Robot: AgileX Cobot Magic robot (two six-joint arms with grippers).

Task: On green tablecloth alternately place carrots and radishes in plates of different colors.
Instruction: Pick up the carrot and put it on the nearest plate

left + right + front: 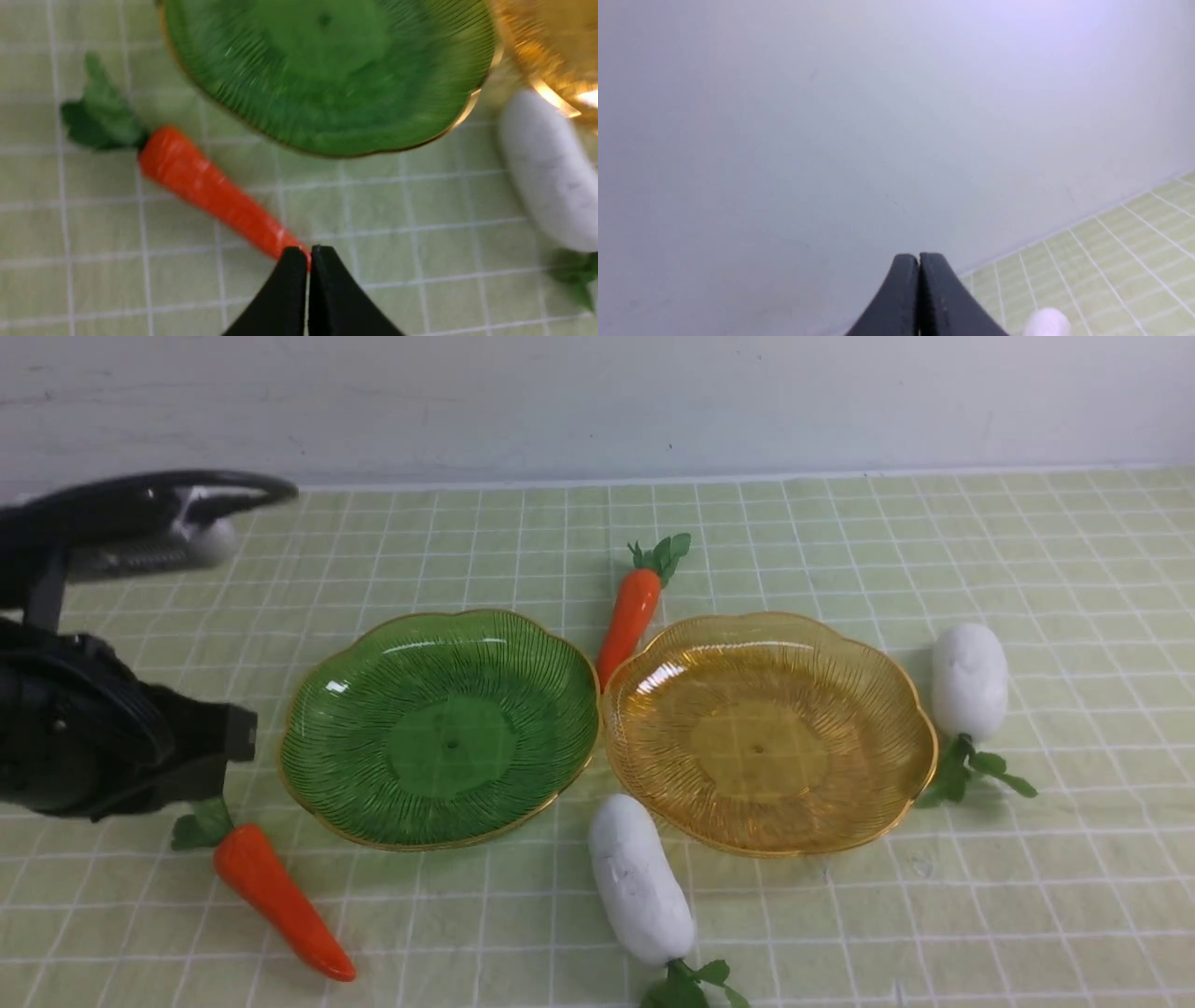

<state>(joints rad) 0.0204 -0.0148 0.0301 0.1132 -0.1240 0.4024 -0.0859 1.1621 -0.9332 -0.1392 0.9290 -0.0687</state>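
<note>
Nearest the front camera lie the near carrot [280,896] and the near radish [639,882], both on the green tablecloth [840,541]. That carrot sits at 7 o'clock from the green plate [439,728]. The radish is at 7 o'clock from the amber plate [766,733], just touching its rim. Both plates are empty. The far carrot [630,611] lies at 12 o'clock of the gap between them, and the far radish [971,679] is at 3 o'clock from the amber plate.

The left tool [308,249] is clenched on nothing, its tips pressed together. From its wrist camera the tips line up with the pointed end of the near carrot [205,189]. It looks to be above the carrot, not touching it.

In the front view the carrot's long axis runs from its leaves at about 10 o'clock to its tip between 4 and 5 o'clock. A grasp would likely need the jaws to part and straddle the thicker body across that line.

The right tool [919,256] is also clenched and empty. It faces the wall and is out of the front view, so the left arm is clearly the nearer one.
</note>
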